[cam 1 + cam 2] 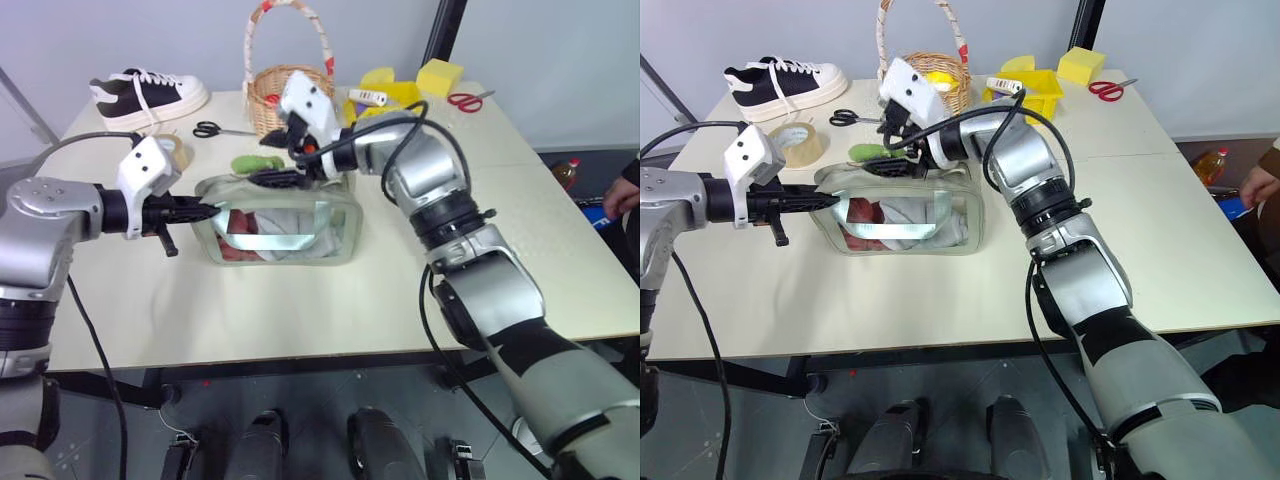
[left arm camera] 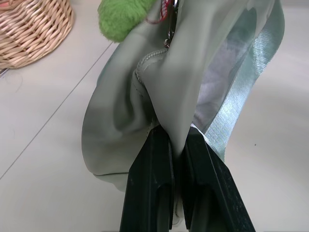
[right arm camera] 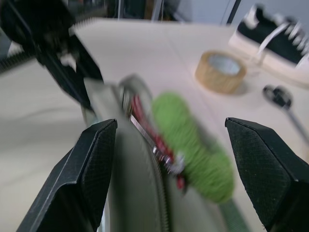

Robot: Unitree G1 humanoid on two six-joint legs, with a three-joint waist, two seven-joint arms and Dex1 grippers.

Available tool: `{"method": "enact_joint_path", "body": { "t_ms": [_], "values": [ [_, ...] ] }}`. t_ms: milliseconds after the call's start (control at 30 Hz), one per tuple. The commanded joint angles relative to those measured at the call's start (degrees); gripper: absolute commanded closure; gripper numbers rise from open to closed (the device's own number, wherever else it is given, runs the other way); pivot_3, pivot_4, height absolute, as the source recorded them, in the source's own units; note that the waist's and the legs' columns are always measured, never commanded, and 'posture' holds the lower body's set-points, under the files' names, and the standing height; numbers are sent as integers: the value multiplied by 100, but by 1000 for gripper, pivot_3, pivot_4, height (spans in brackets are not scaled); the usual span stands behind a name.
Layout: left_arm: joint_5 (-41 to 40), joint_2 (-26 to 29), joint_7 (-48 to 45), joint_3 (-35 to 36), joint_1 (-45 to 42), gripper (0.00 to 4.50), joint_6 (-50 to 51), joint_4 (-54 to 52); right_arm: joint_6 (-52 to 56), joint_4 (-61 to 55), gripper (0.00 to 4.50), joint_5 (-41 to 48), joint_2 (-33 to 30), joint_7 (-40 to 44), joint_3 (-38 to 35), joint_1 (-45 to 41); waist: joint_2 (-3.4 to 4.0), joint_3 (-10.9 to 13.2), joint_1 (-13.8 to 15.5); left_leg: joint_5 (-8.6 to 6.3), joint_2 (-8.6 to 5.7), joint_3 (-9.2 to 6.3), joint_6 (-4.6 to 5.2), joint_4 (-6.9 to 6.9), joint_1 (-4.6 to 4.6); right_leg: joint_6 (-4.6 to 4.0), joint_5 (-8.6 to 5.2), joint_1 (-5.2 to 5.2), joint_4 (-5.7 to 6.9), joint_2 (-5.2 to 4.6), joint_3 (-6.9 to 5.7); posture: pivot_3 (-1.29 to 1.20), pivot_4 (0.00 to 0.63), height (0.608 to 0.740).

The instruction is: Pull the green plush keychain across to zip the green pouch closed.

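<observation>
The green pouch lies on its side in the middle of the table, clear window facing me, with clothes inside. My left gripper is shut on the fabric at the pouch's left end; its fingers pinch a fold of it. The green plush keychain lies on the table just behind the pouch's top left corner, hanging from the zipper pull. My right gripper hovers open over that corner, pointing left. In the right wrist view the keychain sits between its spread fingers, untouched.
A wicker basket stands right behind the pouch. A tape roll, black scissors and a black shoe lie at the back left. A yellow bin and red scissors sit back right. A person's hand shows at the right edge.
</observation>
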Motion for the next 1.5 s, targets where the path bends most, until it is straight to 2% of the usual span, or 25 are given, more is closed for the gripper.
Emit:
{"method": "enact_joint_path", "body": {
  "t_ms": [33,67,100,267,300,467,633,800,900,1000,1067,1167,1267,1400,1500],
  "values": [
    [-47,58,3,137,23,4500,-57,-199,-196,200,811,-92,136,-32,-85,-374,0,0,-2,2,0,0,-4,0,0,0,0,-1,2,0,0,0,150,740],
    [-53,53,8,140,24,4500,-51,-202,-194,260,1335,-81,170,-45,-128,-403,0,0,-3,5,0,-1,-8,0,0,0,0,-1,2,0,0,0,150,740],
    [-55,49,9,140,24,4500,-50,-200,-198,285,1668,-67,188,-28,-156,-424,0,0,-3,6,0,-2,-10,0,0,0,0,-1,2,0,0,0,150,740],
    [-34,31,-12,104,-11,4500,-98,-133,-97,224,4263,1,174,29,-241,-412,0,0,3,7,0,-4,-12,0,0,0,0,0,2,1,0,0,150,740],
    [-28,27,-17,95,-20,4500,-108,-116,-61,199,4458,17,161,41,-260,-406,0,0,2,7,-1,-4,-12,0,0,0,0,0,2,0,0,0,150,740],
    [7,-17,-36,27,-103,4500,-163,-21,153,36,4458,53,-19,22,-430,-390,0,0,6,7,0,-5,-13,0,0,0,0,-1,3,1,0,0,150,740],
    [-3,15,-67,28,-47,4500,-163,-51,302,-763,4458,-237,-1110,-429,-727,-101,-1,0,82,9,-5,-14,-15,7,-19,0,0,-8,1,-3,-5,0,150,740],
    [-7,60,-72,75,64,4500,-185,-47,333,-2070,4458,-978,-2587,-666,-522,803,-1,0,139,9,-7,-10,-16,3,-32,2,-1,-18,-10,-7,-7,0,150,740],
    [-18,13,-23,63,91,4500,-174,-49,675,-2744,4458,-1229,-3142,-935,-643,1402,9,5,78,9,-3,3,-16,-1,-41,2,-1,-36,-3,-6,0,0,150,740],
    [-17,-73,28,-3,76,4500,-171,-31,1034,-3177,4458,-1359,-3374,-1419,-844,2244,9,5,59,10,-1,1,-15,3,-47,2,-1,-41,5,-6,-1,0,150,740],
    [20,-127,47,-66,32,4500,-218,28,1363,-3354,4458,-1158,-3078,-1827,-1051,2857,8,4,55,10,-2,0,-15,9,-46,2,-1,-34,3,-7,-2,0,150,740],
    [42,-208,43,-180,-101,4500,-271,122,1812,-3371,4458,-655,-2115,-2504,-1435,3652,-5,-4,47,11,-2,0,-13,12,-23,2,-1,-6,3,-7,-2,0,150,740],
    [73,-237,-2,-242,-241,4500,-331,256,2252,-3155,4458,-17,-1016,-3101,-2065,3905,4,2,2,17,-2,3,-4,3,14,0,0,22,8,-5,1,0,150,740],
    [140,-264,-43,-283,-329,4500,-433,378,2165,-2910,4458,149,-573,-3371,-2115,4101,3,1,9,19,-1,3,0,-1,35,-2,1,38,10,-2,3,0,150,740],
    [179,-299,-49,-294,-375,4500,-483,415,2155,-2897,4458,420,-450,-3429,-2302,3924,3,1,-2,19,-1,3,0,-2,41,-2,1,44,7,-2,3,0,150,740]
  ]
}}
